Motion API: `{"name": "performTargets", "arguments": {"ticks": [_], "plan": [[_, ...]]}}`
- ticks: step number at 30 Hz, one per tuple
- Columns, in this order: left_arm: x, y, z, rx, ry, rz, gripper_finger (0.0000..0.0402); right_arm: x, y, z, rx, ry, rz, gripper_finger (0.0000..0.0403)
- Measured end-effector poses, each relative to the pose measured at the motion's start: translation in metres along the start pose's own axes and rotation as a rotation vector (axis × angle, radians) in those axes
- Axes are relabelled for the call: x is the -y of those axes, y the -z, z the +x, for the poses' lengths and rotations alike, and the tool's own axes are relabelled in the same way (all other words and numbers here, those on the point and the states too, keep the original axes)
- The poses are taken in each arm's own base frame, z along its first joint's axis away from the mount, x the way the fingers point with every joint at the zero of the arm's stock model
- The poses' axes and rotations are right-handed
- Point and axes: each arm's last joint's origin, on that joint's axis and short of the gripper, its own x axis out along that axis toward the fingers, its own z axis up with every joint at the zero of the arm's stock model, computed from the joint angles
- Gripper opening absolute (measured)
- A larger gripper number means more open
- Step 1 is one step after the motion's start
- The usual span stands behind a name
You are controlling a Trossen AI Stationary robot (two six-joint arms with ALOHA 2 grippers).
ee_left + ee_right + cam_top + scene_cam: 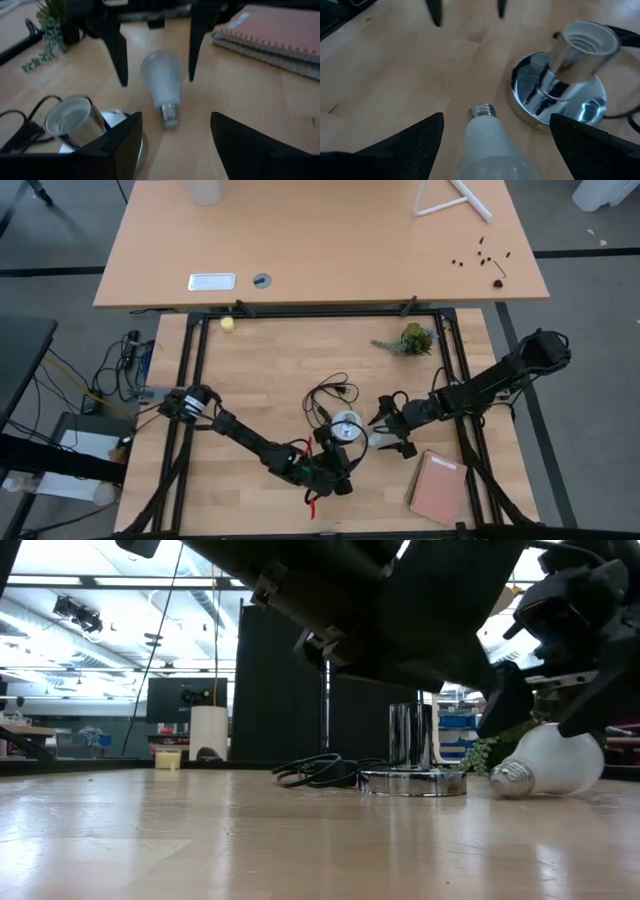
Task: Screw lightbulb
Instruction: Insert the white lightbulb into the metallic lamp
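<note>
The lightbulb [487, 140] lies on the surface beside the socket [570, 80]. The right pincer [495, 145] straddles it, wide open and empty. Left pincer [175, 145] gapes empty. Probably light, smooth, fragile: grip the glass gently.

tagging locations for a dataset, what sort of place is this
Probably a robotics lab or workshop: two arms on a framed wooden table, a monitor and ceiling strip lights in the open room behind.
</note>
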Motion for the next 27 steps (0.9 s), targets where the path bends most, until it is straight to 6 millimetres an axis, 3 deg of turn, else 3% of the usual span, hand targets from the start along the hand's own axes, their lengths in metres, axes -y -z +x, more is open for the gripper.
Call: {"name": "performTargets", "arguments": {"ticks": [15, 27], "plan": [[-0.001, 0.003, 0.0, -0.027, -0.006, -0.003, 0.0238, -0.01, 0.032, -0.01, 0.12, 0.05, 0.006, 0.0373], [-0.001, 0.003, 0.0, -0.026, -0.007, -0.03, 0.0238, -0.012, 0.035, -0.004, 0.119, 0.029, 0.002, 0.0373]]}}
